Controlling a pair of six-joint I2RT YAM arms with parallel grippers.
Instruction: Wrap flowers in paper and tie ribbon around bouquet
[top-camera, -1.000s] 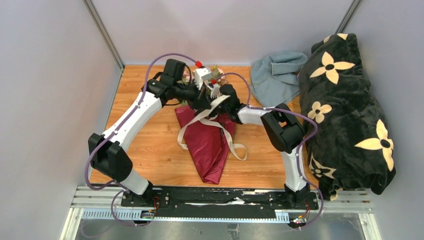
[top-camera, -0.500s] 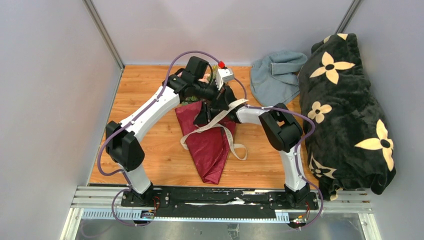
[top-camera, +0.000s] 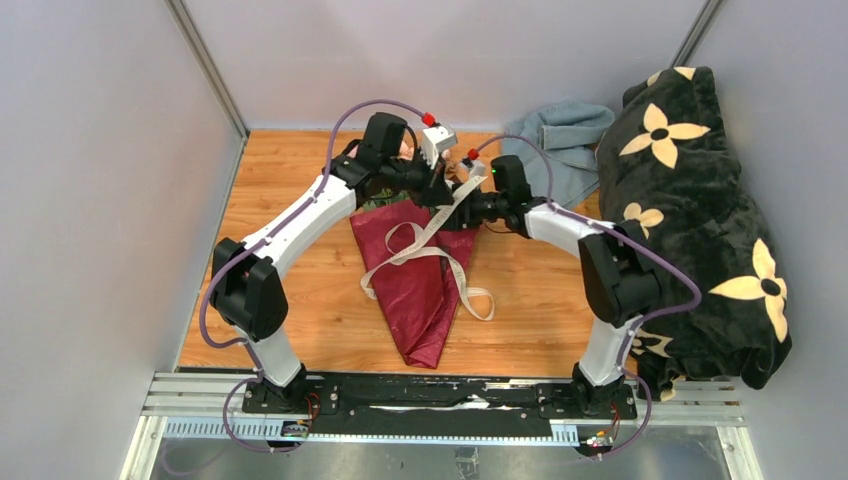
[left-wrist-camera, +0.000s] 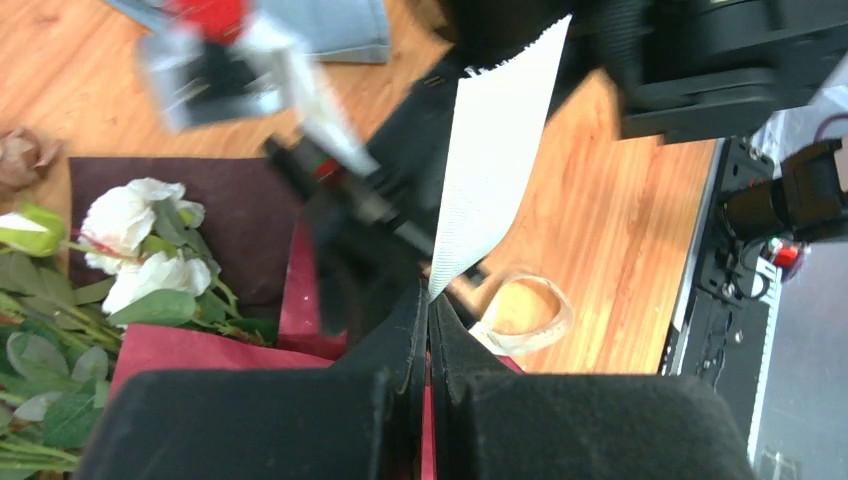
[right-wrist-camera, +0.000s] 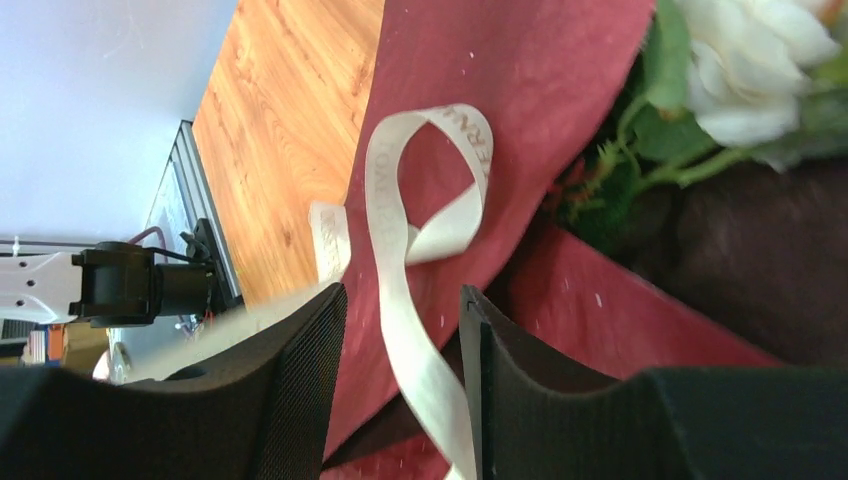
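Note:
The bouquet (top-camera: 418, 300) lies on the wooden table, a dark red paper (right-wrist-camera: 500, 100) cone with its narrow end toward the near edge. White roses, the flowers (left-wrist-camera: 130, 225), show at its wide end, along with green leaves. A cream ribbon (top-camera: 462, 285) loops loosely over the cone. My left gripper (left-wrist-camera: 428, 295) is shut on one end of the ribbon (left-wrist-camera: 495, 160), which rises from the tips. My right gripper (right-wrist-camera: 402, 295) hangs open just above the paper. A ribbon (right-wrist-camera: 415, 350) strand runs loose between its fingers (right-wrist-camera: 300, 380). Both grippers meet over the wide end of the cone.
A grey-blue cloth (top-camera: 555, 150) lies at the back right. A black blanket with cream flowers (top-camera: 690, 220) fills the right side. Grey walls close in the table on the left and back. A metal rail (top-camera: 440, 400) runs along the near edge.
The right gripper has opened and let go of the ribbon, and its arm has swung out to the right. The left arm has shifted right, still gripping the ribbon end.

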